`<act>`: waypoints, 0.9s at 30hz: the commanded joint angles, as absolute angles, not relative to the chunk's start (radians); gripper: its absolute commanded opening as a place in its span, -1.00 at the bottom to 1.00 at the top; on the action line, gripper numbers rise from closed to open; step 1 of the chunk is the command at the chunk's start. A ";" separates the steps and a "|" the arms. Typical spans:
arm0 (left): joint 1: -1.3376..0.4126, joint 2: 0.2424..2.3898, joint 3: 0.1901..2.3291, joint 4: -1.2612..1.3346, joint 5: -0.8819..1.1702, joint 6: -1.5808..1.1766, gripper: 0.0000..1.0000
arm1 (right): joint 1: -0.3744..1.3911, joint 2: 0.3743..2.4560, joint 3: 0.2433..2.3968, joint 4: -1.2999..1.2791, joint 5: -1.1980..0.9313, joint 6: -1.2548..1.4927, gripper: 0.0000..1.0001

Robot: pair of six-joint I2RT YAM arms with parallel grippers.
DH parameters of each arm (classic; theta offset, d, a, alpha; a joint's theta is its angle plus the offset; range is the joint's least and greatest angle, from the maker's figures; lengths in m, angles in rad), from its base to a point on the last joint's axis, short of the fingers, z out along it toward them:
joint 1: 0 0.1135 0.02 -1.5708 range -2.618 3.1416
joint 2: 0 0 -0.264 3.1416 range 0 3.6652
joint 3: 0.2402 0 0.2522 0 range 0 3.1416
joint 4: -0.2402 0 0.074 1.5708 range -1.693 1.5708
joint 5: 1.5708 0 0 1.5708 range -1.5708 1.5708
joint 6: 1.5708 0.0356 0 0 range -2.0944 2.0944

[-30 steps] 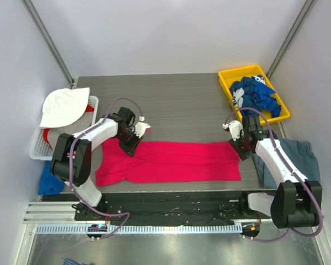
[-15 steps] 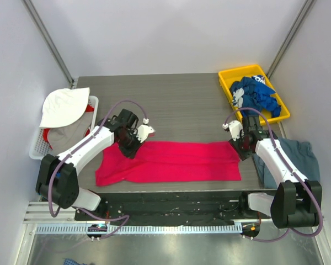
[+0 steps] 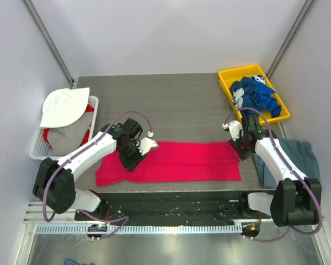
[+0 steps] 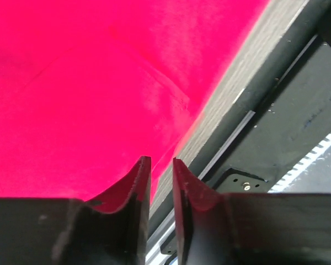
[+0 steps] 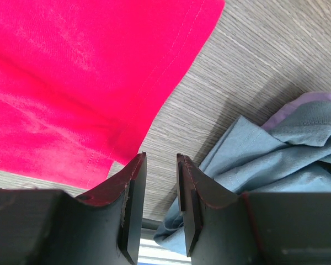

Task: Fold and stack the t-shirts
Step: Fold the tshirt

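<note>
Left pincer (image 4: pixel 159 161), right pincer (image 5: pixel 160 157): each narrowly parted, gripping nothing, at pink-red t-shirt (image 3: pixel 182 163) spread on counter (image 3: pixel 176 105).

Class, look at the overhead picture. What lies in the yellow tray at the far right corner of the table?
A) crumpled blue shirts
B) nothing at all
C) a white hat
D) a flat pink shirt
A: a heap of crumpled blue shirts with white print fills the yellow tray.

Seen from above, centre left, the left arm (image 3: pixel 94 146) covers a patch of the pink-red t-shirt (image 3: pixel 187 161). At right, the right arm (image 3: pixel 273 154) hides part of the grey-blue t-shirt (image 3: pixel 306 155). A white cloth (image 3: pixel 63 106) blankets most of the basket (image 3: pixel 37 150) at far left.
</note>
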State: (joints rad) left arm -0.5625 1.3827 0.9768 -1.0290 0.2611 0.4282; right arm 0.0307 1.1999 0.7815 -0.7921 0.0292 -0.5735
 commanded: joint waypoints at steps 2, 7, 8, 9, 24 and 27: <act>-0.577 1.333 0.969 -1.049 0.339 0.468 -0.27 | 0.031 1.209 0.805 -0.769 0.038 -0.577 -0.28; -0.577 1.253 0.937 -0.953 0.284 0.449 0.16 | 0.031 1.206 0.828 -0.769 0.021 -0.563 -0.26; -0.577 1.232 0.930 -0.939 0.241 0.451 0.34 | 0.031 1.204 0.844 -0.772 0.017 -0.558 -0.20; -0.577 1.226 0.922 -0.911 0.218 0.448 0.41 | 0.029 1.204 0.854 -0.778 0.014 -0.557 -0.16; -0.546 1.307 0.796 -0.608 -0.094 0.402 0.99 | 0.250 1.250 0.916 -0.764 -0.008 -0.482 0.82; -0.516 1.345 0.807 -0.575 -0.094 0.405 1.00 | 0.279 1.276 0.894 -0.727 0.029 -0.474 0.83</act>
